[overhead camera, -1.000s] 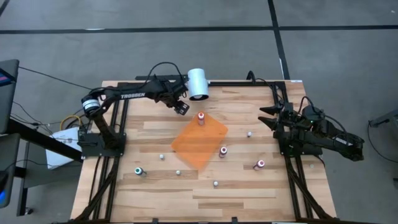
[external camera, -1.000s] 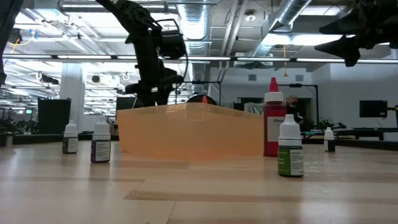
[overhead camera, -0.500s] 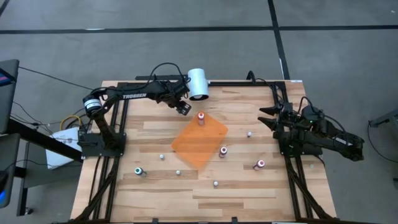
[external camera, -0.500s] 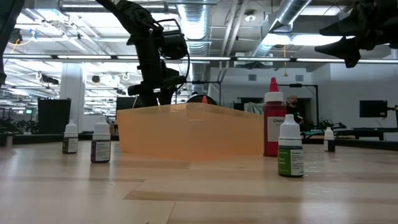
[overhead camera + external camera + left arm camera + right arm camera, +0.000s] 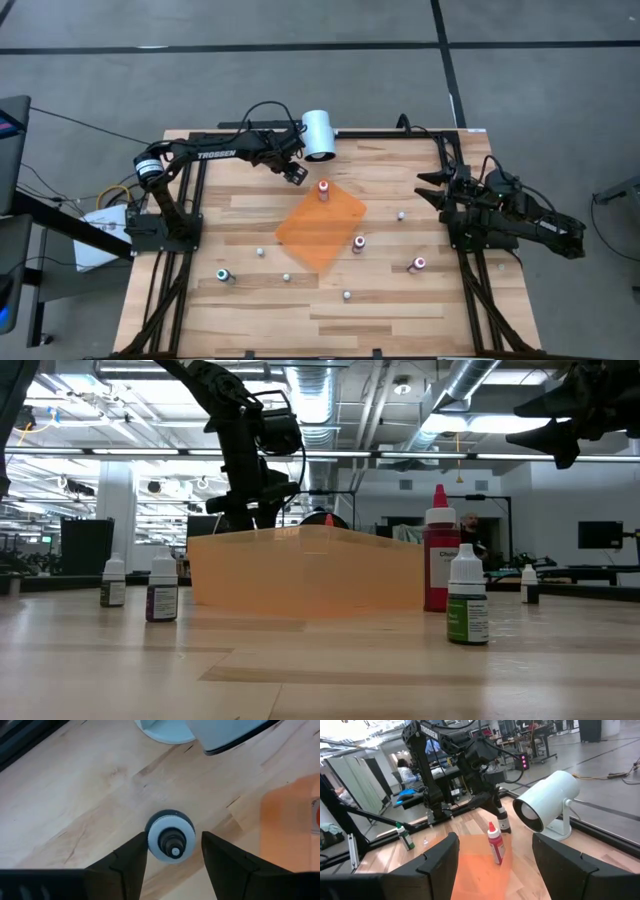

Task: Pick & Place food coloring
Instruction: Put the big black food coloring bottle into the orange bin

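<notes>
The food coloring bottles stand scattered on the wooden table. A red-topped one (image 5: pixel 323 190) stands on the orange sheet (image 5: pixel 322 225), two pink-topped ones (image 5: pixel 358 243) (image 5: pixel 418 264) to its right, and a green-topped one (image 5: pixel 224 274) near the left. My left gripper (image 5: pixel 293 172) is open at the sheet's far left corner. In the left wrist view its fingers (image 5: pixel 132 860) stand close on either side of an upright dark-topped bottle (image 5: pixel 171 842) that rests on the table. My right gripper (image 5: pixel 430 190) waits open and raised at the table's right side.
A white lamp on a round foot (image 5: pixel 318 133) stands at the far edge, just beyond my left gripper. Several small pale bottles (image 5: pixel 261 252) (image 5: pixel 347 295) (image 5: pixel 401 214) dot the table. Black frame rails (image 5: pixel 195 200) run along the left and right sides.
My left gripper has edged slightly toward the table's right, toward the red-topped bottle, then held still. No bottle has moved.
</notes>
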`<control>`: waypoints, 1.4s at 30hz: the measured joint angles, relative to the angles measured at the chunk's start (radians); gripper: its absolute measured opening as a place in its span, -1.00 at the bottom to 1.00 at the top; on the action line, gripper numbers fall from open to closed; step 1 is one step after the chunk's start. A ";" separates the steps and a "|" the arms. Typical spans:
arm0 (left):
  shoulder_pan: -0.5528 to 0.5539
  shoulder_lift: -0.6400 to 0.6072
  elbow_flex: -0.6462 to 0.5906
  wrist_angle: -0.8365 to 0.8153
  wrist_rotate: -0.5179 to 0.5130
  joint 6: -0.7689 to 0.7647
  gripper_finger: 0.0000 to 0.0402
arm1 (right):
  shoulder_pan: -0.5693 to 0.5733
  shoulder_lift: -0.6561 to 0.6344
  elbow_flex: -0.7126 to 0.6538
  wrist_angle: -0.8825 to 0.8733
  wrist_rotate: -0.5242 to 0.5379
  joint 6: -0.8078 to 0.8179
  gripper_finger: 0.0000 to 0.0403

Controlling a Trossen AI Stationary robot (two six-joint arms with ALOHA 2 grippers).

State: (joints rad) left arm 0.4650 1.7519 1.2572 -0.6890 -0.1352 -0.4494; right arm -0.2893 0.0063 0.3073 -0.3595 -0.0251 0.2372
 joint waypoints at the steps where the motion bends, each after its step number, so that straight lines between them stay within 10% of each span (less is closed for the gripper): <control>1: 0.000 0.000 0.000 0.000 -0.002 0.000 -0.12 | 0.000 0.000 0.000 0.000 0.000 0.000 0.19; 42: 0.000 0.004 0.092 -0.132 -0.001 0.055 -0.41 | 0.000 0.000 0.000 -0.007 0.000 0.000 0.19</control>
State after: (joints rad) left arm 0.4648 1.7561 1.3487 -0.8210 -0.1365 -0.3939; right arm -0.2892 0.0061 0.3077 -0.3664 -0.0248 0.2375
